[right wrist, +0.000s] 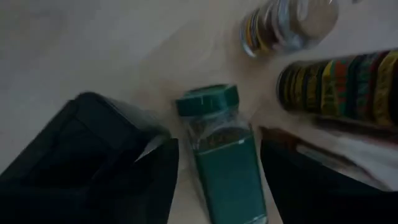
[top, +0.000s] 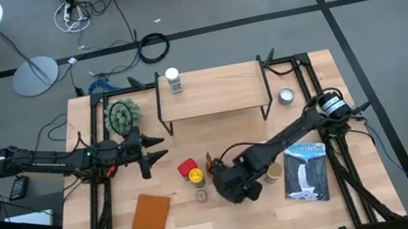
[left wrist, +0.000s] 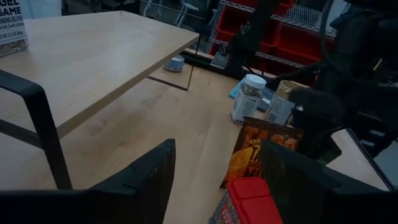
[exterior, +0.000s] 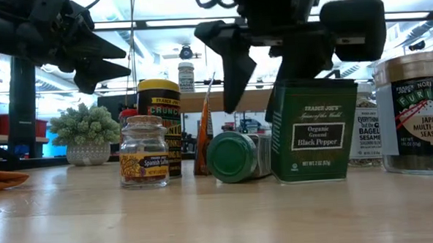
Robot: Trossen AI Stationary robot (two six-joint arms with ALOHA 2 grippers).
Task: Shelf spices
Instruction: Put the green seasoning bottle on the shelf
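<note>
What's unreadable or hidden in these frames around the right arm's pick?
- Green-lidded jar, right wrist view: label blurred, lower end cut by the edge.
- High view: right hand covers that jar and the black pepper tin.
- Low view: the tin blocks only the left edge of the bagel seasoning jar.
- Shelf, left wrist view: its jar is cropped.

Right arm reaches across the table, wrist bent down, right gripper [right wrist: 217,180] low with jaws parted. Left arm stretched level, left gripper [top: 161,146] held above the table, jaws spread.
</note>
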